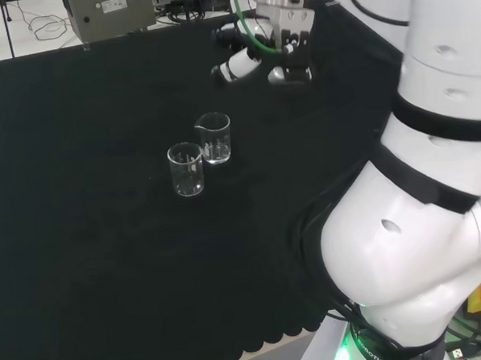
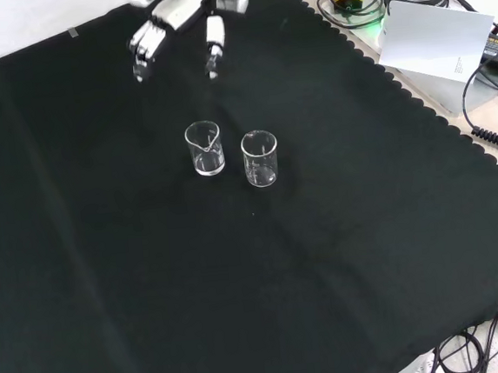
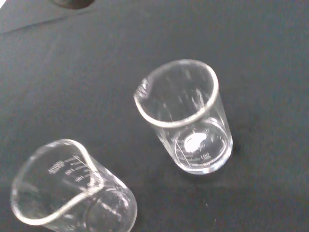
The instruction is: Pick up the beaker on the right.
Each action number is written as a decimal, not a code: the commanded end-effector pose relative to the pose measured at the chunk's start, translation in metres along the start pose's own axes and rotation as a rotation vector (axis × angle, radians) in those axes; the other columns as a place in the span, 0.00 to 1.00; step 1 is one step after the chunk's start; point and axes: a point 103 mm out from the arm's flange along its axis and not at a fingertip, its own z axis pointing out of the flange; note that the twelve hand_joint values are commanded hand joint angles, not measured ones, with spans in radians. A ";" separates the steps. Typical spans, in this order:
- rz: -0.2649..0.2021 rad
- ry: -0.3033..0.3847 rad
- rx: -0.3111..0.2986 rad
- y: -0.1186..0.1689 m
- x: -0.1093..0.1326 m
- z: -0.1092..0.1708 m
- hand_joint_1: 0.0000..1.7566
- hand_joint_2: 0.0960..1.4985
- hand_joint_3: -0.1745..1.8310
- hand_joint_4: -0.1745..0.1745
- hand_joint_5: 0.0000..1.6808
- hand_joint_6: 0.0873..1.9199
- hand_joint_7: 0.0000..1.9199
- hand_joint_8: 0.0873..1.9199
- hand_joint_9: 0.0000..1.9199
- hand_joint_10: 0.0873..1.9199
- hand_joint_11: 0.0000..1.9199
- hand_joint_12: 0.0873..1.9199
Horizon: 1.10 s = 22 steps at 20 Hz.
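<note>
Front view, left to right: the hand is hanging above the cloth, fingers spread and relaxed, holding nothing. Below it two clear beakers are standing upright, close but apart. We are taking the beaker on the right as target. We are advising a descent clear of the left beaker, fingers closing around the target's wall only.

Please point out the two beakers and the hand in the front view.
Left beaker (image 2: 206, 151), front view, on its glass wall.
Right beaker (image 2: 261, 161), front view, on its glass wall.
Hand (image 2: 183, 11), front view, on a finger's white segment.
</note>
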 end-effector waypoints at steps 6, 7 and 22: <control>-0.075 0.196 -0.013 0.045 -0.052 0.067 0.40 0.46 0.18 0.36 0.21 0.00 0.09 0.32 0.17 0.35 0.00 0.71; -0.123 0.224 0.008 0.043 -0.048 0.072 0.40 0.45 0.19 0.36 0.21 0.00 0.09 0.32 0.18 0.34 0.00 0.71; -0.237 0.244 0.000 0.022 -0.053 0.099 0.45 0.38 0.27 0.38 0.18 0.00 0.05 0.31 0.17 0.34 0.00 0.71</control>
